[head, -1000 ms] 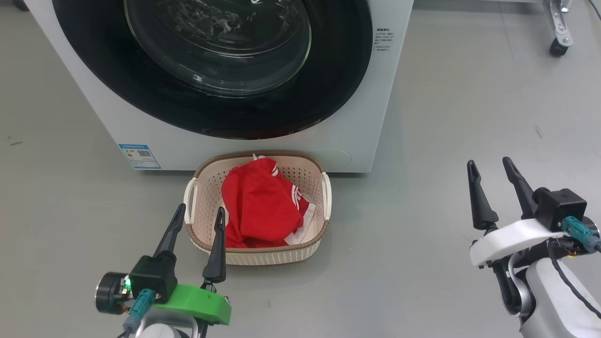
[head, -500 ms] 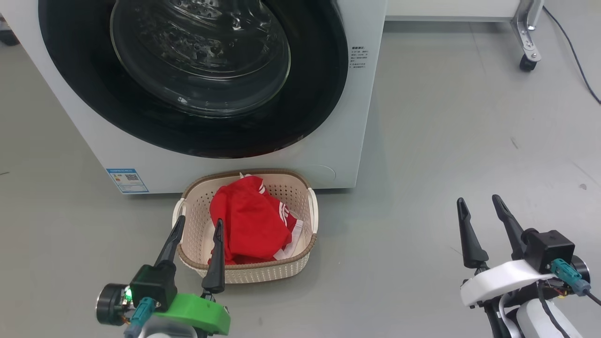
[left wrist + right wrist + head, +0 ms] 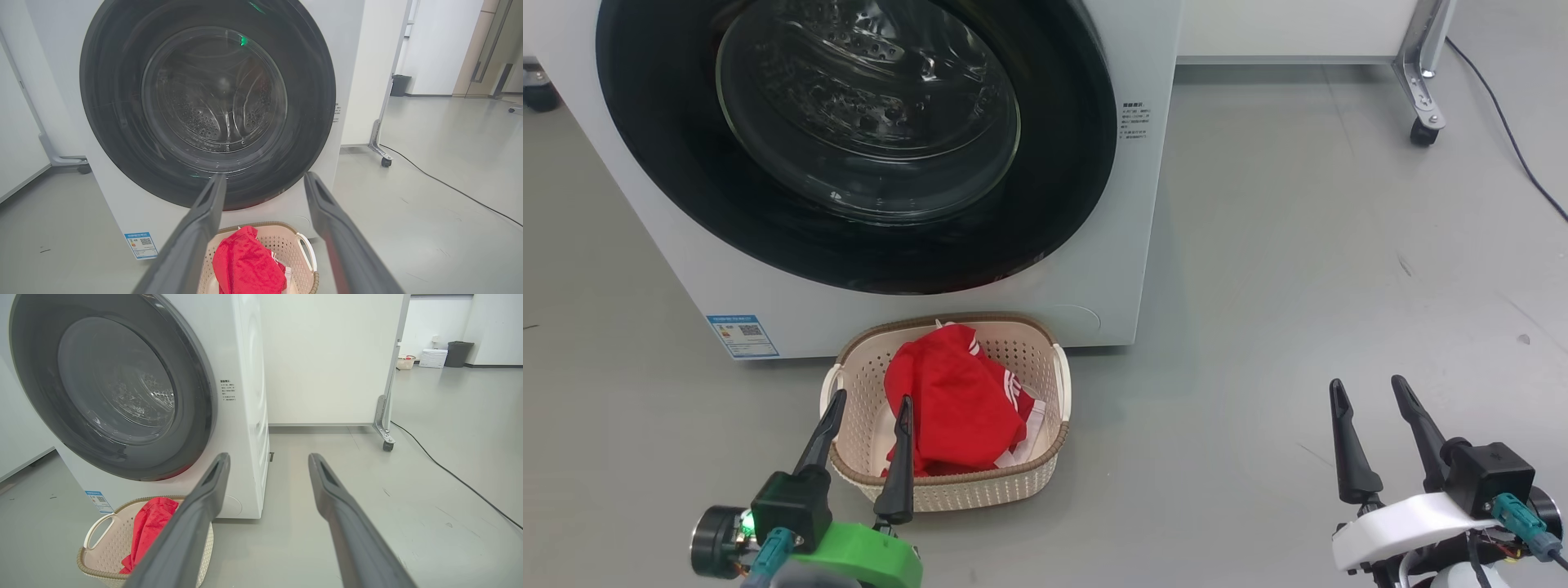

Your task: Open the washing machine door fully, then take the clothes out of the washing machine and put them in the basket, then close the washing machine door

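- Looks like a camera move rather than anything getting shuffled. Seeing more of the washing machine (image 3: 727,278) front and more bare floor (image 3: 1258,286) than a second ago, with everything sliding down the head view together. Guessing a back-off or a straighten-up.
- No change to the washing machine door (image 3: 866,122): flush against the front a second ago, flush now. Reads as the closing step already done.
- Same deal with the basket (image 3: 956,490): parked on the floor just in front of the machine, below the door's lower rim.
- Same red heap of clothes (image 3: 947,400) inside it as before. Peering through the door in the left wrist view, nothing red in there, just bare perforated drum (image 3: 212,118). So probably emptied, and the whole job basically wrapped.
- On to the left gripper (image 3: 872,398): spread apart, gripping nothing, sitting on the near side of the basket with tips overlapping its rim in the head view. Can't tell whether touching it or just above.
- And the right gripper (image 3: 1366,382): also spread and empty-handed, well off to the right over bare floor.
- Hidden bits: top of the machine and of the door rim chopped off by the head view's edge.
- Can't spot a latch or handle anywhere, so "clicked shut" versus "just pushed to" stays a guess.
- Can't count garments either, with the lower layers buried under the top piece. Catching some white stripes, no number print.
- Too tiny to read: the blue label (image 3: 742,335).
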{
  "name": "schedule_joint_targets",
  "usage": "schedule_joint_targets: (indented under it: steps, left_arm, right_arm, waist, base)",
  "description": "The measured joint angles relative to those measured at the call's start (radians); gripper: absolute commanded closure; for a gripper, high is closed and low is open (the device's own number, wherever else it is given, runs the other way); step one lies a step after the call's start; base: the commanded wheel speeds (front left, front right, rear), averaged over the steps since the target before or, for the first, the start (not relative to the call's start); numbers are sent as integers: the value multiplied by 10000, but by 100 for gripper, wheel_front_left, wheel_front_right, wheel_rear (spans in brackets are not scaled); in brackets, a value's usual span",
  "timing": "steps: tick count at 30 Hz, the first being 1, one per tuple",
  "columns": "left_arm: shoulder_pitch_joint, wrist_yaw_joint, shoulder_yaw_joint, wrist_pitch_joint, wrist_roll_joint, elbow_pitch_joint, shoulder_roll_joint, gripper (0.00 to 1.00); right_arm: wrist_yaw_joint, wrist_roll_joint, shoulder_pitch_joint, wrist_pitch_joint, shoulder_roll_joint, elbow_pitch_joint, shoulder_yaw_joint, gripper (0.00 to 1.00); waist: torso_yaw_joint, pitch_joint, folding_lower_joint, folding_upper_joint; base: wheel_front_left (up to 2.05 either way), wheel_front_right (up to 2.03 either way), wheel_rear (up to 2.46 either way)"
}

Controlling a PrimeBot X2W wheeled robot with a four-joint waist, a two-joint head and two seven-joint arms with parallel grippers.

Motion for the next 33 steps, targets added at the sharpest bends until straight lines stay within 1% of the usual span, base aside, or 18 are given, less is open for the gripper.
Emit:
schedule_joint_targets:
  steps: [9, 11, 30, 33]
  left_arm:
    - [72, 0, -13, 13, -13, 0, 35, 0]
    - [73, 0, -12, 15, -13, -2, 35, 0]
    - [75, 0, -27, 90, -13, -29, 35, 0]
    - [75, 0, -38, 90, -13, -29, 35, 0]
  right_arm:
    - [-13, -104, 257, 0, 84, -257, -27, 0]
    - [-82, -144, 329, 0, 100, -311, -29, 0]
    - [-104, -234, 589, 0, 176, -545, -71, 0]
    - [-159, -234, 592, 0, 176, -556, -69, 0]
  waist:
    - [10, -55, 0, 0]
    - [17, -63, 0, 0]
    - [-19, -81, 0, 0]
    - [-26, -86, 0, 0]
  base:
    - [0, 0, 0]
    - [0, 0, 0]
    - [0, 0, 0]
    - [0, 0, 0]
